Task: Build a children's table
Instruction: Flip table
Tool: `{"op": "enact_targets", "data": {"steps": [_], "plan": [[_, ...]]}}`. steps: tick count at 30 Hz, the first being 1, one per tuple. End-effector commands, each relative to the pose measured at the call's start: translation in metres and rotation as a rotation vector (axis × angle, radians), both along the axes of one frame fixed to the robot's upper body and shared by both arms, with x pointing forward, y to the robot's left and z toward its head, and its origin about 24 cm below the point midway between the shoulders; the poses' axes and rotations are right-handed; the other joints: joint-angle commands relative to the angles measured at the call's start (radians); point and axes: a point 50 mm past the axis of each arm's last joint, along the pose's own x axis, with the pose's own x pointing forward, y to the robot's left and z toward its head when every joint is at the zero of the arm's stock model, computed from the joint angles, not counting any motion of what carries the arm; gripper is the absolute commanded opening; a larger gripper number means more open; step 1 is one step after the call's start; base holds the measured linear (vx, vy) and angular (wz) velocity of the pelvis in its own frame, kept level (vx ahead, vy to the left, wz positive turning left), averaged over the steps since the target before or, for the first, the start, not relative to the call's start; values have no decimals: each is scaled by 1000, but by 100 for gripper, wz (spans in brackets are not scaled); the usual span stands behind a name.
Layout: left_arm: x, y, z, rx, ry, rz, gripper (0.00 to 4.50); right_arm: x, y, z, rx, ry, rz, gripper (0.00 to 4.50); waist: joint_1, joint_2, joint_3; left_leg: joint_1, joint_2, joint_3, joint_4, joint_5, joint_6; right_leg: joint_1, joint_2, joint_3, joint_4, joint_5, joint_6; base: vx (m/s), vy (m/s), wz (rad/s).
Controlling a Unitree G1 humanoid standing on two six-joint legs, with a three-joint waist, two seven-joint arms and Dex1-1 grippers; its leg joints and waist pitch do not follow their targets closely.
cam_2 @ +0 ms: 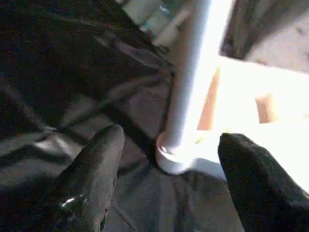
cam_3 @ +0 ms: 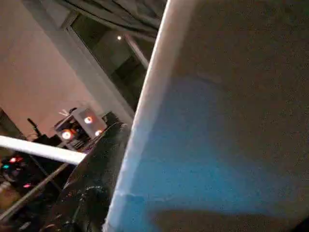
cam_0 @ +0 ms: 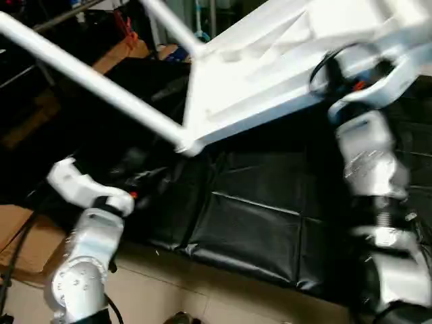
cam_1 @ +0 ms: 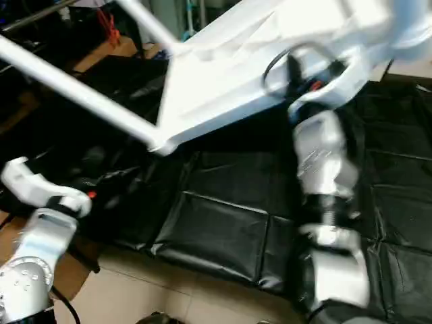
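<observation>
The white tabletop (cam_0: 270, 74) hangs tilted above the black mat (cam_0: 250, 223), its rim seemingly clamped in the right gripper (cam_3: 116, 193), though the far finger is hidden. A leg (cam_0: 88, 81) juts from its lowest corner socket (cam_2: 176, 157), which sits beyond the left gripper's (cam_2: 169, 179) spread fingers (cam_2: 96, 164), untouched

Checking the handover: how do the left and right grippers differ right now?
Left gripper: its black fingers stand apart with nothing between them, near the long white tubular leg where it enters the corner socket. Right gripper: up against the white plastic square tabletop, which is tilted above the black mat, one finger at its edge. Both are black and two-fingered.
</observation>
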Motion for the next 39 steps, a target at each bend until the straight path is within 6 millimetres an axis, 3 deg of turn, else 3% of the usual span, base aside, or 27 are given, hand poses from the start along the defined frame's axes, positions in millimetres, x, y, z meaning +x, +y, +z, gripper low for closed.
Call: {"op": "enact_targets", "data": {"steps": [1, 8, 11, 15, 19, 23, 26, 36, 39], "plan": [[-2, 0, 4, 71, -14, -37, 350, 1, 2, 32, -232, -95, -2, 214, -11, -43, -78, 37, 38, -9, -75, -37, 77, 47, -14, 13, -68, -185, -153, 0, 0, 0], [0, -9, 18, 230, -68, -161, 350, 11, -13, 49, -488, 9, 24, 214, -25, -54, -73, 36, 34, 0, -80, -136, 36, 42, -16, 12, -81, -287, -117, 0, 0, 0], [1, -12, 22, 256, -82, -196, 350, 13, -16, 51, -542, 45, 33, 214, -38, -49, -68, 35, 36, -3, -88, -199, 7, 41, -16, 10, -83, -329, -110, 0, 0, 0], [1, -23, 30, 375, -117, -283, 350, 17, -19, 58, -635, 116, 75, 214, -57, -56, -60, 57, 39, -8, -101, -375, -59, 29, -13, 8, -98, -397, -95, 0, 0, 0], [2, -26, 35, 401, -137, -303, 350, 18, -23, 63, -647, 143, 75, 214, -66, -59, -56, 55, 40, -13, -105, -429, -81, 33, -17, 7, -98, -437, -98, 0, 0, 0], [2, -29, 39, 439, -155, -324, 350, 21, -30, 73, -681, 190, 74, 212, -70, -65, -53, 73, 39, -18, -107, -519, -105, 24, -16, 3, -112, -484, -84, 0, 0, 0], [2, -30, 39, 454, -156, -335, 350, 22, -33, 77, -684, 214, 80, 211, -68, -62, -52, 74, 41, -19, -111, -531, -110, 24, -14, 5, -108, -443, -97, 0, 0, 0], [1, -35, 43, 521, -178, -390, 350, 23, -43, 88, -804, 334, 73, 211, -67, -71, -53, 60, 43, -22, -112, -517, -108, 33, -21, 9, -96, -390, -128, 0, 0, 0], [0, -39, 46, 547, -194, -418, 350, 23, -44, 90, -798, 360, 95, 211, -65, -68, -53, 62, 44, -20, -111, -510, -108, 31, -19, 10, -94, -370, -141, 0, 0, 0]]}}
